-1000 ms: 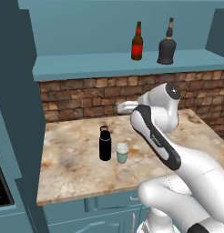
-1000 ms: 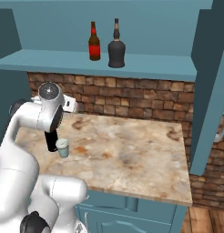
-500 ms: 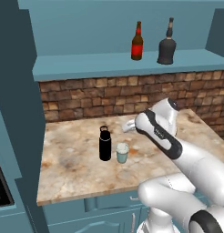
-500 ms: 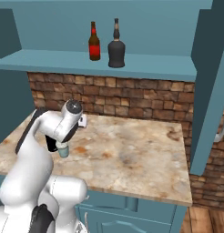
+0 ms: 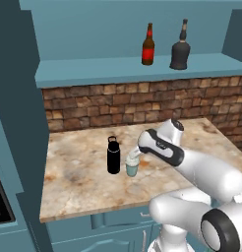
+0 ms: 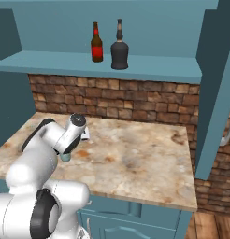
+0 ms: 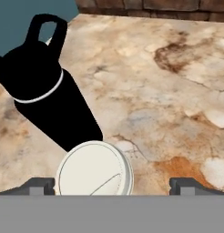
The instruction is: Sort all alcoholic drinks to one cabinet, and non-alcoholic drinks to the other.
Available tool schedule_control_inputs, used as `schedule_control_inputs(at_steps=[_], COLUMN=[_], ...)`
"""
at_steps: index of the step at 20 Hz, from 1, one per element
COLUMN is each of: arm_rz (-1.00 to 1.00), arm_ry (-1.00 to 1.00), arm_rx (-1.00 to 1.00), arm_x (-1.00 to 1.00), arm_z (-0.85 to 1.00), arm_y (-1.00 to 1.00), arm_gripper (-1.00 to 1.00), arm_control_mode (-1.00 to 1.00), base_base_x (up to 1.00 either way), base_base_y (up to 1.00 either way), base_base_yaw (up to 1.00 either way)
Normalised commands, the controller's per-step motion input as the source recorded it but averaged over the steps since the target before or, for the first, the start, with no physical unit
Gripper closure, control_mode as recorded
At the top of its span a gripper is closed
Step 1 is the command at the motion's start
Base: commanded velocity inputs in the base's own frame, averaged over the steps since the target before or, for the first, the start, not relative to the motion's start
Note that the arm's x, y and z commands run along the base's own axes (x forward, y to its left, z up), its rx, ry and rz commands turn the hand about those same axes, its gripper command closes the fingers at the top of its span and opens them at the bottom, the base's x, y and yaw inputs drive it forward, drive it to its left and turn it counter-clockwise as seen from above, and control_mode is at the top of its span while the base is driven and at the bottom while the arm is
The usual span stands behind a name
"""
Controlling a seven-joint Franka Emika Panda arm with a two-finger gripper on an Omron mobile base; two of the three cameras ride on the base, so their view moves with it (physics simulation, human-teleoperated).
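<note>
Lowered from its raised pose of a second before, the white arm's two-finger gripper is now held directly over the short pale blue-white cup on the mottled beige stone countertop. Its jaws are spread wide, and in the hand view one dark fingertip is seen on each side of the cup's white lid, with nothing pinched between them. The tall black cylindrical flask with the loop-handled cap is seen upright just beside the cup, on its left in the left base view. The slim red-brown beer bottle with the red label and the dark squat round-bellied bottle with the thin neck are placed side by side, slightly apart, on the thick teal floor board of the open teal-blue wall cupboard, above the brown brick backsplash. Both bottles are unmoved.
</note>
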Motion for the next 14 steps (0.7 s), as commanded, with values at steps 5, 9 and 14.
schedule_control_inputs(at_steps=[5,9,14], arm_rz=[0.00,0.00,0.00], arm_ry=[0.00,0.00,0.00], arm_rx=[-0.09,-0.05,-0.02], arm_x=[0.00,0.00,-0.01], arm_z=[-0.26,-0.05,-0.11], arm_y=[0.00,0.06,0.14], arm_gripper=[-1.00,-1.00,-1.00], arm_control_mode=[-1.00,-1.00,-1.00], base_base_x=[0.00,0.00,0.00], base_base_y=[0.00,0.00,0.00], base_base_yaw=[0.00,0.00,0.00])
